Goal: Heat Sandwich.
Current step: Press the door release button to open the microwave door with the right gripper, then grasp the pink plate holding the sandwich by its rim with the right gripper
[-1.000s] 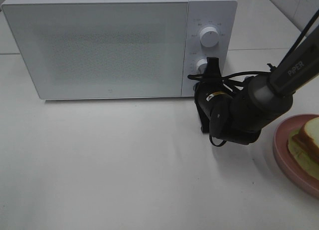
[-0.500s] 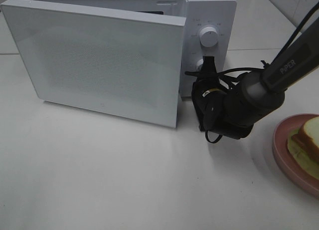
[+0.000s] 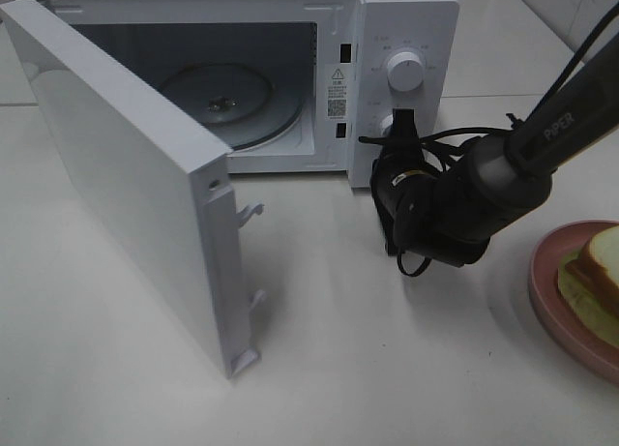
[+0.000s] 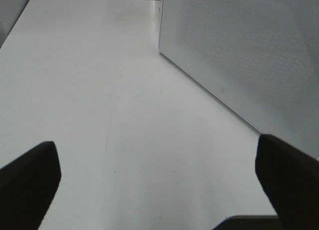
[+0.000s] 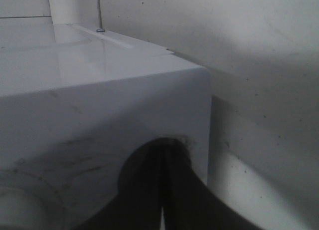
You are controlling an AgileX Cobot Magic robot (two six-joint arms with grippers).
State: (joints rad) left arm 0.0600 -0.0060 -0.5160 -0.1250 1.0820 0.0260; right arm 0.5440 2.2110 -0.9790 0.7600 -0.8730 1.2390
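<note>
Evidently sprung open within the last second: shut flush a second ago, ajar half a second ago, and now swung wide across the left of the high view stands the flat white door point(image 3: 126, 204) of the white box-shaped microwave oven point(image 3: 426, 30), hinged at the upper left corner and reaching down to the lower middle. Laid bare inside, at upper centre, a round clear glass turntable point(image 3: 222, 103) with nothing on it. Credit, most likely, to the black right gripper point(image 3: 403, 117) at centre right: pinched fully together, holding nothing, tip against the control panel just below the round white dial point(image 3: 404, 71), and hardly shifted over that second. As for the black left gripper point(image 4: 157, 190): out of the high view altogether, fingers spread as wide as can be, clasping nothing, hanging over the plain white tabletop point(image 4: 99, 90) with the door's speckled outer face at the upper right of the left wrist view. Reads as the opening step done and the loading not yet begun. Still untouched at the lower right edge of the high view, cut off by the frame: the thick white-bread sandwich point(image 3: 595, 272) with tan crust and yellow-green and reddish filling, lying on a round pink plate point(image 3: 540, 282), well apart from the cavity. Probably a carry for the right arm, with the door fencing off the left side.
</note>
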